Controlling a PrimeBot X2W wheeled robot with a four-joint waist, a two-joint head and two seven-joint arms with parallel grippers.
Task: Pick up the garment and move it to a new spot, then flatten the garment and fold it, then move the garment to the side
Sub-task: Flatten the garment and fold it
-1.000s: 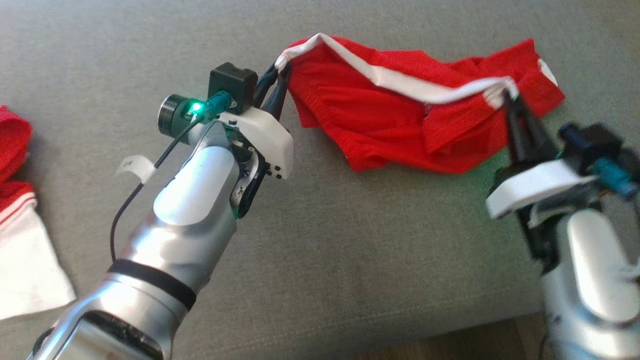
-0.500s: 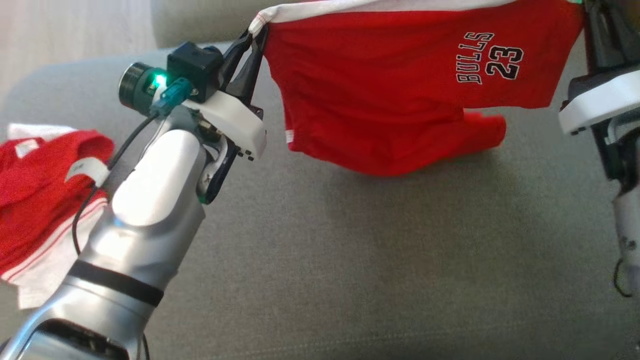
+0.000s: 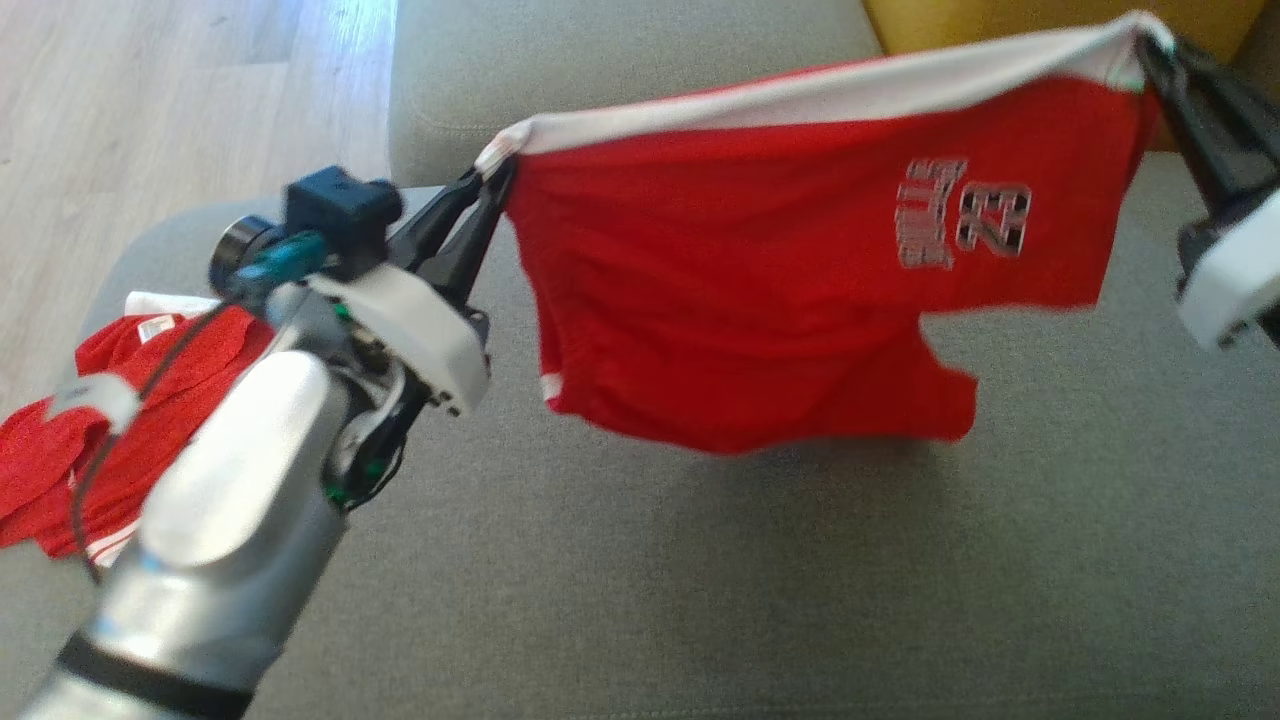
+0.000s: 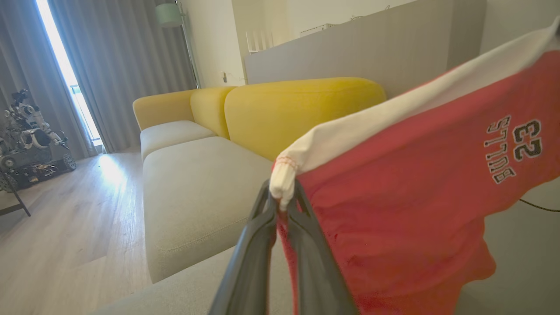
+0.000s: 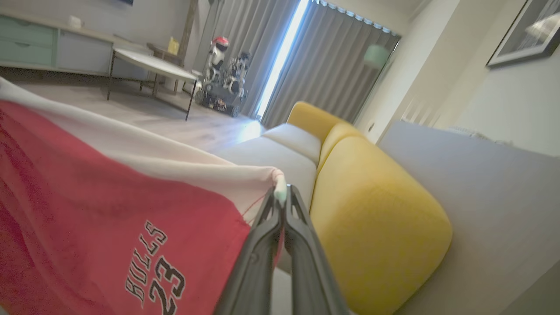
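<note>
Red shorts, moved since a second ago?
Yes, upward: the shorts hung bunched low over the grey cushion, now hang stretched above it between left gripper and right gripper.

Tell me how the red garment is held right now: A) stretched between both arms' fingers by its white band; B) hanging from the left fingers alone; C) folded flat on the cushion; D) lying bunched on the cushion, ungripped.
A: the left fingers and right fingers each pinch one end of the white band, so the red garment hangs spread between them.
</note>
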